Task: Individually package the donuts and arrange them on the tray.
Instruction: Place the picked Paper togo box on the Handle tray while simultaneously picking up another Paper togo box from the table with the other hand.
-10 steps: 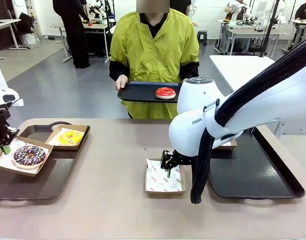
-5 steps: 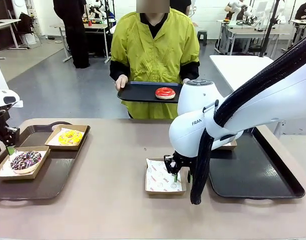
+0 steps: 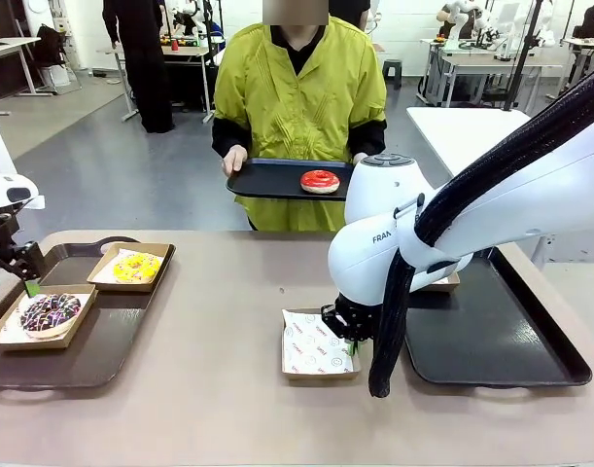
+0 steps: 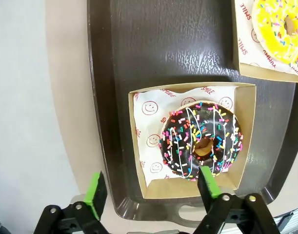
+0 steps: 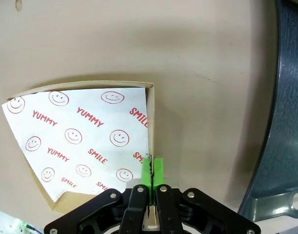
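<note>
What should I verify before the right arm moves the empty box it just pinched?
1. Right end effector shut on the empty box wall: ok.
2. Box paper liner inside, nothing on it: ok.
3. Left end effector open, clear of the sprinkled donut: ok.
4. Sprinkled and yellow donut boxed on the left tray: ok.
5. Red donut on the person's tray, not yet boxed: not ok.
6. Grip firmness: cannot tell.

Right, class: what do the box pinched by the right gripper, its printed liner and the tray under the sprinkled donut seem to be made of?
Box: brown cardboard by the look, matt, thin raw-edged wall between the right gripper pads.
Liner: thin white paper, apparently, red print, one corner lifting.
Tray: probably dark plastic, with a pebbled, slightly shiny surface and a moulded rim.
Sprinkled donut sits in a similar box.
</note>
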`<state>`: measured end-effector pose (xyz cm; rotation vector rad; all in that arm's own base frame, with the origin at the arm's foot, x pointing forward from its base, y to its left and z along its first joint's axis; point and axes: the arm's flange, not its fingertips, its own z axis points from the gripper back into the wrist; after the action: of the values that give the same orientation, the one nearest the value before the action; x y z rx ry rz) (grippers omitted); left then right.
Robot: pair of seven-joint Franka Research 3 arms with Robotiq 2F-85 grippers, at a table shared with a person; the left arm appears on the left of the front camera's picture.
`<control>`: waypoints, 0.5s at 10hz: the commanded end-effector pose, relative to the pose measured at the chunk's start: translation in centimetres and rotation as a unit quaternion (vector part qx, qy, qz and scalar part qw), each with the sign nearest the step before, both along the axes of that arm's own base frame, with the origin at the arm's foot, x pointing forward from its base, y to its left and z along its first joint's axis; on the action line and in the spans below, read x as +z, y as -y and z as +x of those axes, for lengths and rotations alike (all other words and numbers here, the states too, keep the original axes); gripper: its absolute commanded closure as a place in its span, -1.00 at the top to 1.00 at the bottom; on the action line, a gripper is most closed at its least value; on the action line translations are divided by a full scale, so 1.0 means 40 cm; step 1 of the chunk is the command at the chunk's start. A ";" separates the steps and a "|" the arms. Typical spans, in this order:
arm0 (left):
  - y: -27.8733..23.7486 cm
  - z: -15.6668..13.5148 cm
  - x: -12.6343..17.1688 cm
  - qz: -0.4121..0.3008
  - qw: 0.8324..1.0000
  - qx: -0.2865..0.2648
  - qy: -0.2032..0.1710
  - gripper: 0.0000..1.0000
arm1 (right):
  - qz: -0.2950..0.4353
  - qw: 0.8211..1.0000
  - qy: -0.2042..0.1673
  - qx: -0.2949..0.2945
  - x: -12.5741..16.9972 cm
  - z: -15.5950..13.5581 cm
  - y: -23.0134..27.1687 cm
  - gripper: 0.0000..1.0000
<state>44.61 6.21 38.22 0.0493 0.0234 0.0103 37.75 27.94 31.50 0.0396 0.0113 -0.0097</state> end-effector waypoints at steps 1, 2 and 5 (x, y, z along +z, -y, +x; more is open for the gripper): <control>-0.001 -0.009 0.002 0.010 1.000 0.007 0.000 1.00 | 0.020 1.000 0.005 -0.012 -0.007 -0.006 -0.005 -1.00; -0.001 -0.009 0.003 0.010 1.000 0.007 0.000 1.00 | 0.020 1.000 0.005 -0.012 -0.007 -0.006 -0.005 -1.00; -0.008 -0.008 0.093 -0.084 0.996 0.028 0.010 1.00 | 0.030 1.000 0.001 0.002 0.067 0.001 -0.006 -1.00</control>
<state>44.52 6.14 39.54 -0.0177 0.0173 0.0433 37.92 28.26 32.40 0.0773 0.0059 -0.0220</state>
